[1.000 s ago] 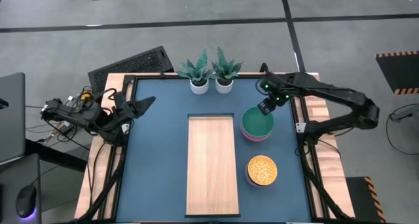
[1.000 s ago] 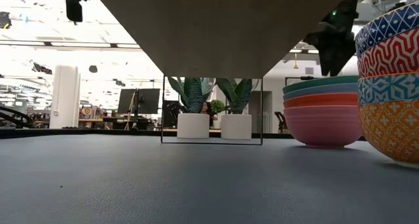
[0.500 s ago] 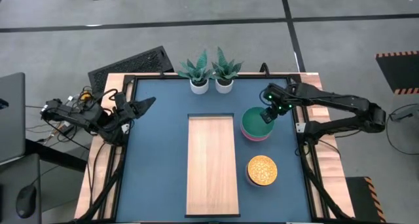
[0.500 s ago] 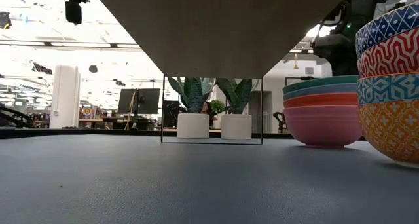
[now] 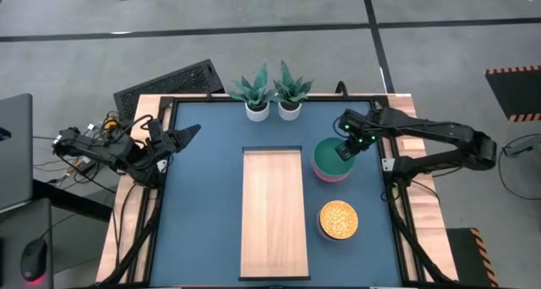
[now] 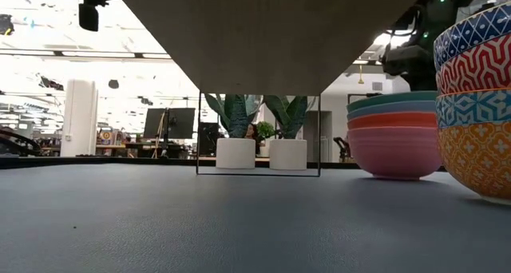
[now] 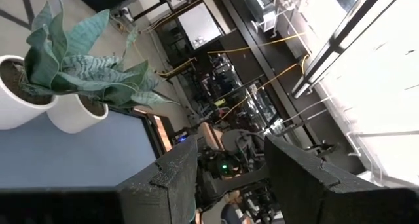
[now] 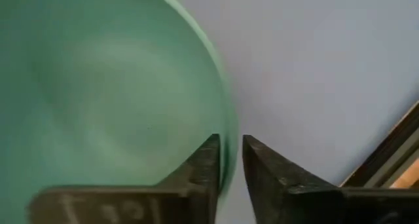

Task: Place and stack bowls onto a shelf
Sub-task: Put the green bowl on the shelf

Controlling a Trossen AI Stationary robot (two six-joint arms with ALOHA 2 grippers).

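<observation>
Right gripper [image 8: 228,160] | nearly closed | pinching teal bowl [image 8: 98,86] rim

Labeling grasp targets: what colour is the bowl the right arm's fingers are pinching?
Teal bowl, top of the plain stack; its rim sits between the right gripper fingers. Clearest in the right wrist view.

Grey floor [image 5: 254,35], bright ceiling lights [image 6: 48,57], white pillar [image 6: 78,117]

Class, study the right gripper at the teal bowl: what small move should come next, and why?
Probably a short lift. The right gripper has its fingers pinching the rim of the teal bowl, which tops the stack of large bowls, while the shelf lies bare beside it. Raising the bowl would free it to carry there.
</observation>
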